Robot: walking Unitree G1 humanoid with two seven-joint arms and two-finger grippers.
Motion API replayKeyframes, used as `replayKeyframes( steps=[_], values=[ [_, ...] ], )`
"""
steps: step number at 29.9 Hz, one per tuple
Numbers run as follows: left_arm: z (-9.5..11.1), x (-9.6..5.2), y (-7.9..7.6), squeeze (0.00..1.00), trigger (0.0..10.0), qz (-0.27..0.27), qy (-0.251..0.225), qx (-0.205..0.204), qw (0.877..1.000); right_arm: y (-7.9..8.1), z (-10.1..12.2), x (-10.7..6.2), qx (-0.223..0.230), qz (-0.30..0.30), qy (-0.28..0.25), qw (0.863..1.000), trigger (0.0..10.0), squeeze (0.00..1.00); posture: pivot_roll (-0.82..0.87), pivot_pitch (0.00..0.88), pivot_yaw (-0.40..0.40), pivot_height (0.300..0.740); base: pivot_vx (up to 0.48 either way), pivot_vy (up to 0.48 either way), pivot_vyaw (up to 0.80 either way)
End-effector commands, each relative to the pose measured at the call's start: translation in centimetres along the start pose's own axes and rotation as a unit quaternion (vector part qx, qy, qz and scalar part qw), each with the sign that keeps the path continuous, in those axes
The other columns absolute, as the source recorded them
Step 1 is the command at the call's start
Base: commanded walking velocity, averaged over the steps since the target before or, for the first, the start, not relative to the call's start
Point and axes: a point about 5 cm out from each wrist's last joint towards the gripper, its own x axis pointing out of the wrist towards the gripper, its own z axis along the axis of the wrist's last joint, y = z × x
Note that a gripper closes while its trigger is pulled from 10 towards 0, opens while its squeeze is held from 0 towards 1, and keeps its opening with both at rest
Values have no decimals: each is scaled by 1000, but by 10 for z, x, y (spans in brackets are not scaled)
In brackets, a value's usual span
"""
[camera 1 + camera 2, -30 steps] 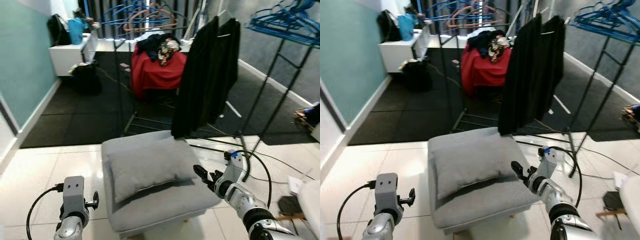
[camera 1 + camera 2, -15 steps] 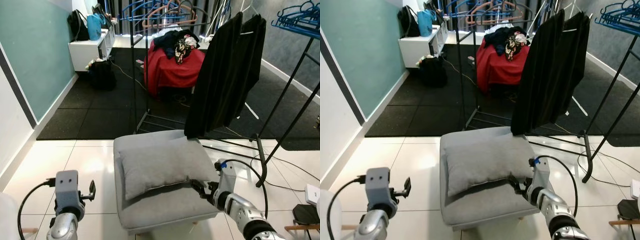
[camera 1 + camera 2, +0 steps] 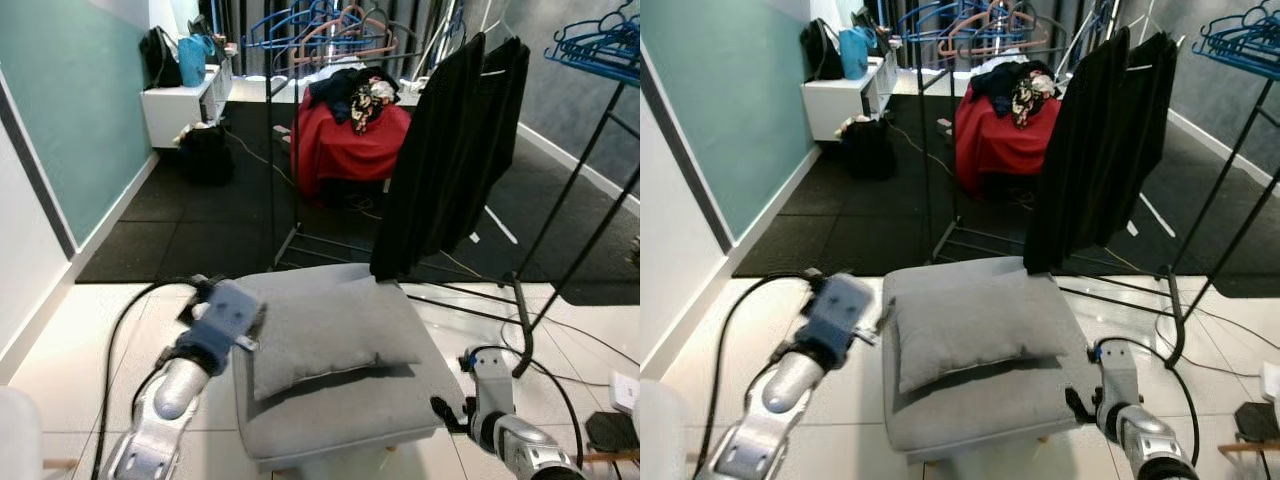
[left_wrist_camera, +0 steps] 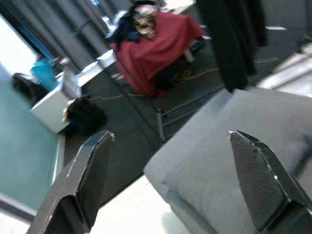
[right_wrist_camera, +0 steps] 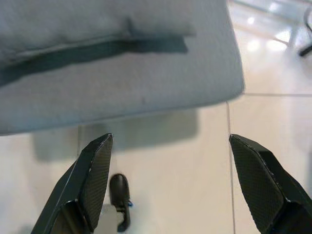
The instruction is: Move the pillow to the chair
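Left gripper (image 4: 165,180) has swung up beside the pillow (image 3: 325,332) on the footstool (image 3: 345,415), fingers spread apart; right gripper (image 5: 170,185) has dropped back, fingers apart. Looks like a two-sided grab coming.

Setting: home laundry or dressing room. Evidence: black metal garment rack (image 3: 290,130) hung with dark clothes (image 3: 445,150); blue plastic hangers (image 3: 600,40); clothes heaped on a red-draped stand (image 3: 345,135); bags on a white low cabinet (image 3: 180,100); grey upholstered footstool (image 3: 340,400) on white floor tiles (image 3: 90,340); teal wall (image 3: 70,100).
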Motion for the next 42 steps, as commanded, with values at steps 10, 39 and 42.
replayKeyframes(
  steps=[10, 39, 42],
  values=[
    [27, 11, -47, 0, 10000, -118, 5, 131, 984, -14, 0, -5, 92, 6, -6, 996, 10000, 0, -120, 29, -68, 725, 0, 0, 0],
    [31, 11, -54, 0, 10000, -184, 42, 143, 972, -2, -1, -2, 144, 41, -16, 989, 10000, 0, -108, 38, -42, 725, 0, 0, 0],
    [33, 12, -58, 0, 10000, -198, 42, 158, 967, -2, 0, -2, 144, 43, -16, 988, 10000, 0, -98, 41, -44, 725, 0, 0, 0]
  ],
)
